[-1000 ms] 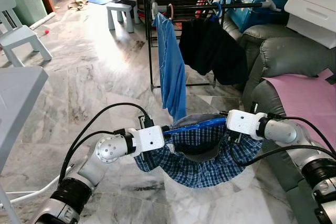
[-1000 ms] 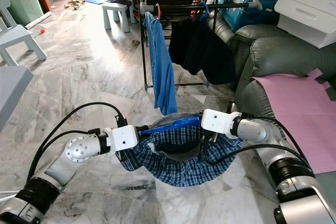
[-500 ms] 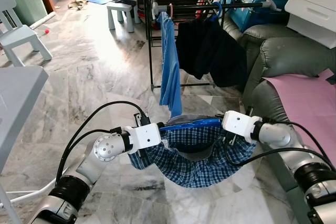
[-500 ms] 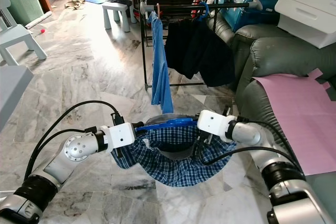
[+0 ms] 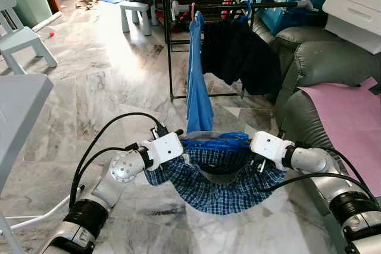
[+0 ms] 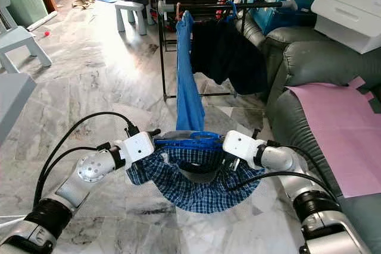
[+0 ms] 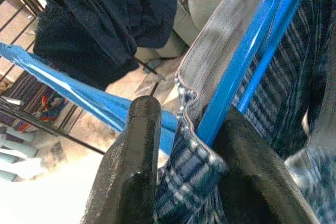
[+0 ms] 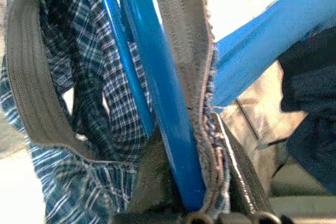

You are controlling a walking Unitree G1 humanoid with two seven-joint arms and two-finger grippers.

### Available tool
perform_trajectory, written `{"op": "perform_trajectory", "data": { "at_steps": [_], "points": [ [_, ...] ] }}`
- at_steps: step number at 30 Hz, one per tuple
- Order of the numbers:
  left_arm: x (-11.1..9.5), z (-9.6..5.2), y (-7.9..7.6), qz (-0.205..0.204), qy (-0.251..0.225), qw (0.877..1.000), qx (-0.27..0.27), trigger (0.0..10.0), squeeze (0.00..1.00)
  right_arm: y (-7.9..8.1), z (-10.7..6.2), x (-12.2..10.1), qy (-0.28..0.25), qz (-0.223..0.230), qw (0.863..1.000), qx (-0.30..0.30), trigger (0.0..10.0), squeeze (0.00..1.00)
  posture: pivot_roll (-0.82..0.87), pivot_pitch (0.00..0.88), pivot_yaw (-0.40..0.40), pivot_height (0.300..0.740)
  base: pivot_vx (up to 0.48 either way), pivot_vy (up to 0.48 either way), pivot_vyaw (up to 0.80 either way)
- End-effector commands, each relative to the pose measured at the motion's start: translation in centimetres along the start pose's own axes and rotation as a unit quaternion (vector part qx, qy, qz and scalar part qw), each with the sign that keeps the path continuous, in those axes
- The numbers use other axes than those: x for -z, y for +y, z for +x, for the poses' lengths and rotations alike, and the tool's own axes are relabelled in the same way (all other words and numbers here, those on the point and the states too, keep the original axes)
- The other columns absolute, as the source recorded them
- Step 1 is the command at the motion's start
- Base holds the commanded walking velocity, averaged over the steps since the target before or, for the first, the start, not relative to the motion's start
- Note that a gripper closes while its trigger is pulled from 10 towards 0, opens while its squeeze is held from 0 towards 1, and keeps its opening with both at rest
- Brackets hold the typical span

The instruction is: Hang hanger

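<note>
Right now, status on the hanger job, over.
Left gripper and right gripper shut on blue hanger, checked shorts draped on it. Drying rack ahead; blue garment hangs between.

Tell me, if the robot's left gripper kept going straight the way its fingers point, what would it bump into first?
Probably the hanging blue garment, right past the left gripper, which already pinches the blue hanger and checked shorts. Behind it hang dark clothes on the drying rack. Depth is hard to judge.

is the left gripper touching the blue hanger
Touching. In the left wrist view the left gripper has its fingers closed around the blue hanger and the plaid shorts waistband.
</note>
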State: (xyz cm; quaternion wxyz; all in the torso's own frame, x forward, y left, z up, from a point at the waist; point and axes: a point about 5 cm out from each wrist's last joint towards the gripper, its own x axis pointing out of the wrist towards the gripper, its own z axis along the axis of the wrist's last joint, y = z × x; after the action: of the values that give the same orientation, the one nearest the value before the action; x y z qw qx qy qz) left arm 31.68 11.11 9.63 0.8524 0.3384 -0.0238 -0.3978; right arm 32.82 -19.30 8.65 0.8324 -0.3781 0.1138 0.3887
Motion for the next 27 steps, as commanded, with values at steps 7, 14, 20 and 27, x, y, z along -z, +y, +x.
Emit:
{"op": "perform_trajectory", "data": {
  "at_steps": [7, 14, 20, 27],
  "points": [
    [0.0, -0.7, -2.5, -0.028, -0.021, 0.994, 0.105, 10.0, 1.0, -0.4, 0.6, -0.1, 0.022, 0.028, 0.999, 0.025, 0.0, 0.0, 0.04, 0.074, -0.025, 0.74, 0.0, 0.0, 0.0],
    [0.1, -0.8, -1.8, -0.02, -0.021, 0.996, 0.079, 10.0, 1.0, 0.6, 1.1, -0.1, 0.028, 0.049, 0.998, 0.017, 0.0, 0.0, 0.04, 0.078, -0.021, 0.74, 0.0, 0.0, 0.0],
    [-0.3, -0.8, -0.8, -0.053, -0.035, 0.997, 0.047, 10.0, 1.0, 1.7, 1.5, 0.2, 0.038, 0.067, 0.997, 0.003, 0.0, 0.0, 0.04, 0.081, -0.022, 0.74, 0.0, 0.0, 0.0],
    [-0.6, -0.8, -1.0, -0.077, -0.043, 0.995, 0.052, 10.0, 1.0, 2.1, 1.9, 0.4, 0.059, 0.099, 0.993, 0.006, 0.0, 0.0, 0.04, 0.089, -0.024, 0.74, 0.0, 0.0, 0.0]
  ]
}}
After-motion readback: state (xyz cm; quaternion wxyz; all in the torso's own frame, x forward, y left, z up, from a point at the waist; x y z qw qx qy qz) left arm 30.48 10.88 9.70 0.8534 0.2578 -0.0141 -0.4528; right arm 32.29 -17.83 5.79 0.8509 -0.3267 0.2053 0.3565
